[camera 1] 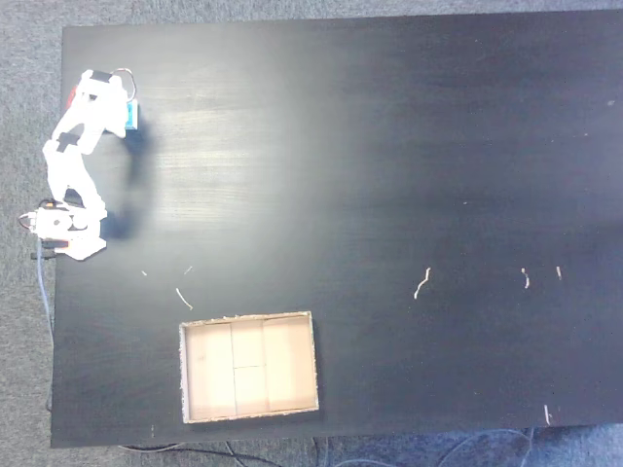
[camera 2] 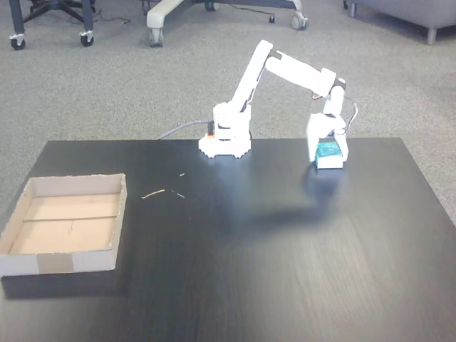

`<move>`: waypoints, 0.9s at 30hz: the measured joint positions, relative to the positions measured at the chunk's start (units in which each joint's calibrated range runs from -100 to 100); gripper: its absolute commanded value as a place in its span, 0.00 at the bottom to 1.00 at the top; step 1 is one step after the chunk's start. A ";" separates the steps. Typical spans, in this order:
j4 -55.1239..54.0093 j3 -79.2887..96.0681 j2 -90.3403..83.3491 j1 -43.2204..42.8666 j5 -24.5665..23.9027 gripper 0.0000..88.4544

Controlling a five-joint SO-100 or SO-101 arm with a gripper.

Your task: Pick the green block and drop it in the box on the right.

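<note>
Teal-cyan colour marks the green block (camera 2: 328, 150), a small flat piece with a paler edge that sits right between the jaws (camera 2: 329, 158) at the bench (camera 2: 285, 249) surface. In one fixed view the white fingers frame it on both sides and appear closed against it, so the jaws look narrowed onto the block, though whether it is lifted clear or resting on the bench cannot be told. In the top-down fixed view only a sliver of the block (camera 1: 131, 118) shows beside the jaws (camera 1: 133, 119), under the folded white arm (camera 1: 73, 161).

The box (camera 2: 64, 225) lies well apart from the jaws, across the dark bench on the far side of the arm's base; it is open-topped, shallow, tan, with a pale floor crossed by fold lines.

Judging from this, the main risk is a thin grip: the block is flat and small, so a hold near its edge could let it slip or pivot out during the long swing. A release made too early would drop it short of the box's low wall, and a low carry might clip that rim. A few pale scraps (camera 2: 153, 193) lie on the bench between jaws and box.
</note>
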 measured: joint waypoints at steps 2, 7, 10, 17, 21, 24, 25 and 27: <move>-0.97 -0.09 0.33 -0.30 -0.29 0.28; -1.05 -2.05 1.92 0.15 -0.78 0.28; 4.43 -10.95 0.67 6.21 -0.83 0.27; 20.86 -61.86 0.50 36.45 0.63 0.27; 20.94 -65.60 -2.59 61.15 1.47 0.27; 20.94 -65.60 -6.35 80.39 3.76 0.27; 20.22 -63.55 -7.60 86.90 4.79 0.27; 17.56 -56.70 -9.86 95.96 6.25 0.27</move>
